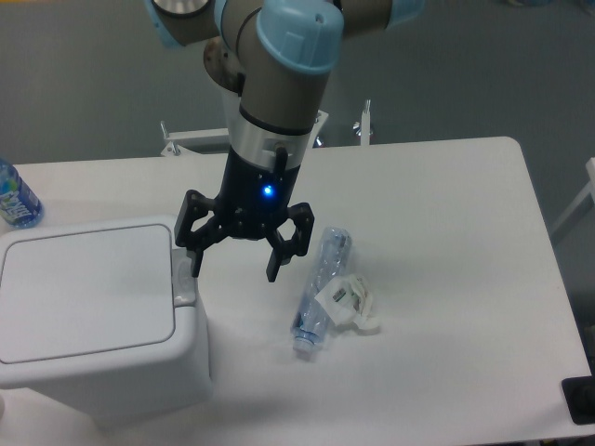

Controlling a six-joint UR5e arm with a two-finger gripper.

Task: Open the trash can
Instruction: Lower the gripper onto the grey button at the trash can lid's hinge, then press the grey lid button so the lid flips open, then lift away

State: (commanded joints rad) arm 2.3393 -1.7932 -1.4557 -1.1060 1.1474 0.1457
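Observation:
The trash can (88, 321) is a boxy white bin at the lower left of the table, its flat lid (84, 290) down. A small grey push-button (184, 290) sits on its right rim. My gripper (236, 268) hangs open just right of the bin's top right corner, fingers pointing down. The left fingertip (196, 264) is just above and close to the button; I cannot tell if it touches. The right fingertip (276, 271) hangs over the table. The gripper holds nothing.
A crushed clear plastic bottle (321, 290) with a torn label lies on the white table (446, 279) right of the gripper. A blue-labelled bottle (14, 197) stands at the far left edge. A white frame (270, 135) stands behind the table.

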